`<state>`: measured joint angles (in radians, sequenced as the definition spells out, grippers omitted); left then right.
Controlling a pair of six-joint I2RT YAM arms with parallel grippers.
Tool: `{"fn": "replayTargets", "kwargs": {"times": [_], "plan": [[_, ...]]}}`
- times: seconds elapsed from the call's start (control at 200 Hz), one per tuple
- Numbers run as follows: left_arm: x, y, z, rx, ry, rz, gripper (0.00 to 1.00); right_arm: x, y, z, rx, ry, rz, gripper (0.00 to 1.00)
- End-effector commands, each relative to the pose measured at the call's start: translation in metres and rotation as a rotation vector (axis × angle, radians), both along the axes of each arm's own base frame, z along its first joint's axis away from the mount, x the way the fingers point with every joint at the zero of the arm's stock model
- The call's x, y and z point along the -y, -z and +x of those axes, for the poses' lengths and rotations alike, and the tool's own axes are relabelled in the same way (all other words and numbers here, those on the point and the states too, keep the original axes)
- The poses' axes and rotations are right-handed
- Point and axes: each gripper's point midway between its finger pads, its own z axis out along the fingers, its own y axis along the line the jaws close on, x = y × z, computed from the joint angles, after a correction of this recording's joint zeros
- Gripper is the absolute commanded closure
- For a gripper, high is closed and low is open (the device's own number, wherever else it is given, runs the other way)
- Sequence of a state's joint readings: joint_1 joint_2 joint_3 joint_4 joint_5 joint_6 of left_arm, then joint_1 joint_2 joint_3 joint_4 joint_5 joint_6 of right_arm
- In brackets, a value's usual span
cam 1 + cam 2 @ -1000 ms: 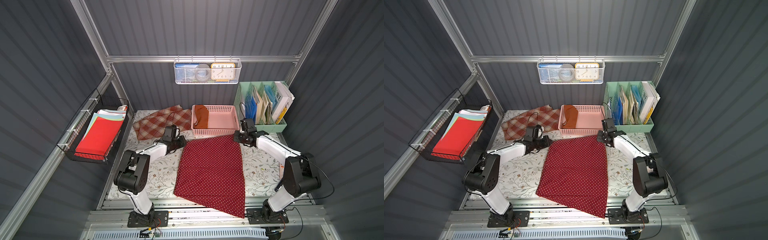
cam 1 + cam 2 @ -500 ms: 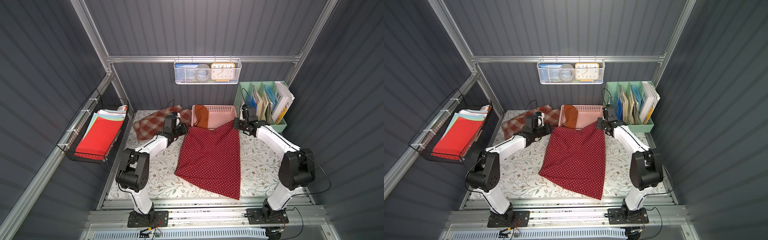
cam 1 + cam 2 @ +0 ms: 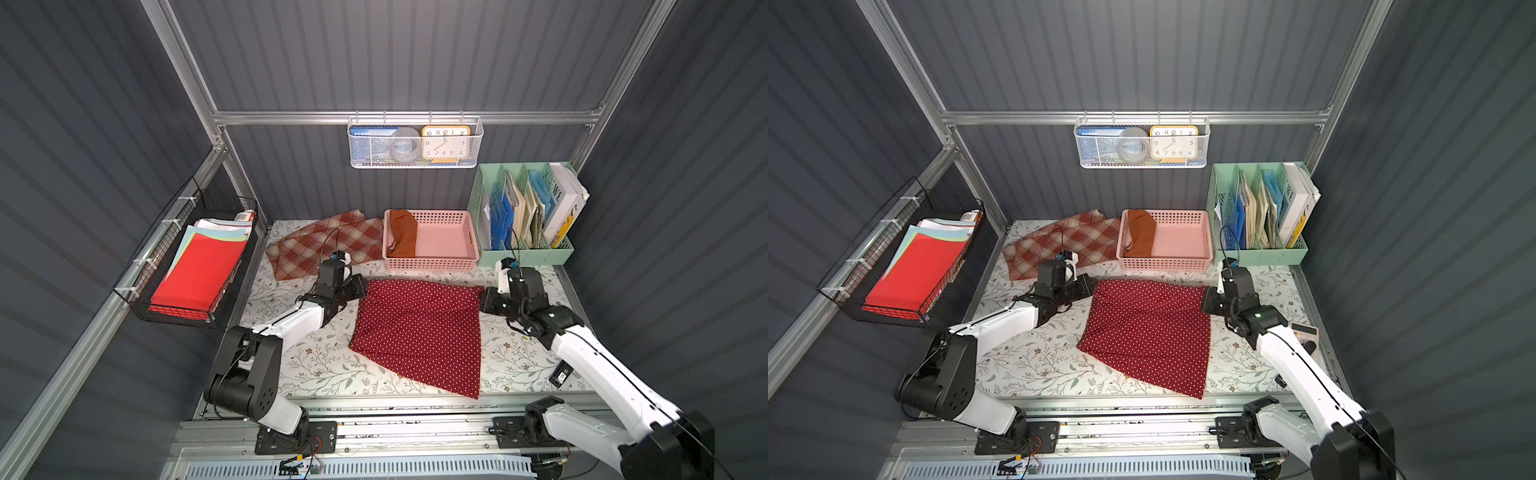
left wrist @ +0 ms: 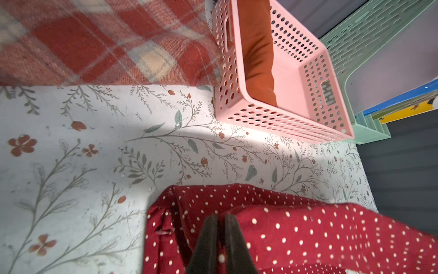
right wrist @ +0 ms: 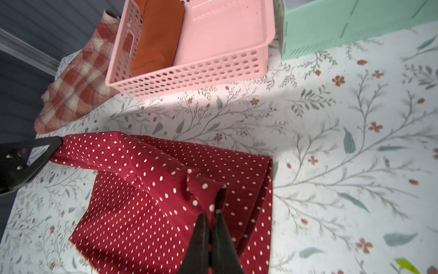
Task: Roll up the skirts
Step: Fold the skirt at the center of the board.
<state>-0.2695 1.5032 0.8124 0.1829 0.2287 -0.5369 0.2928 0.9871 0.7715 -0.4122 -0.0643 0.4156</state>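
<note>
The dark red polka-dot skirt (image 3: 419, 336) (image 3: 1150, 332) lies on the floral table, its far edge doubled over toward the front. My left gripper (image 3: 360, 291) (image 4: 221, 217) is shut on the far left corner. My right gripper (image 3: 482, 301) (image 5: 211, 213) is shut on the far right corner. The plaid skirt (image 3: 324, 245) (image 4: 94, 42) lies flat at the back left. The rust-orange skirt (image 3: 402, 239) (image 5: 156, 35) sits folded inside the pink basket (image 3: 432, 264).
A mint file organiser (image 3: 523, 249) stands at the back right beside the pink basket. A black wire basket (image 3: 195, 270) of paper sheets hangs on the left wall. A white mesh basket (image 3: 415, 145) with a clock hangs on the back rail.
Both grippers lifted the polka-dot skirt's far edge toward the back, then came forward, folding that edge over. The whole skirt slid back from the front edge.
</note>
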Motion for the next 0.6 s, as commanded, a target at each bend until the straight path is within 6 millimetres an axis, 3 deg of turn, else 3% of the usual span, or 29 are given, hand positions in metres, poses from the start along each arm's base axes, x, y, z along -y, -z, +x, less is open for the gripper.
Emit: {"fn": "replayTargets", "kwargs": {"times": [0.0,0.075,0.32,0.595], "plan": [[-0.009,-0.010,-0.015,0.036,-0.002,0.027,1.00,0.000,0.021,-0.043,-0.107,0.005,0.069,1.00],[-0.013,-0.015,-0.024,0.058,-0.016,0.024,1.00,-0.001,0.031,-0.066,-0.146,0.010,0.097,1.00],[-0.017,0.012,-0.075,-0.023,-0.012,-0.043,1.00,-0.001,0.061,-0.118,-0.244,0.000,0.082,1.00],[-0.020,0.029,-0.109,-0.059,-0.013,-0.057,1.00,-0.003,0.086,-0.144,-0.328,0.050,0.146,1.00]]}}
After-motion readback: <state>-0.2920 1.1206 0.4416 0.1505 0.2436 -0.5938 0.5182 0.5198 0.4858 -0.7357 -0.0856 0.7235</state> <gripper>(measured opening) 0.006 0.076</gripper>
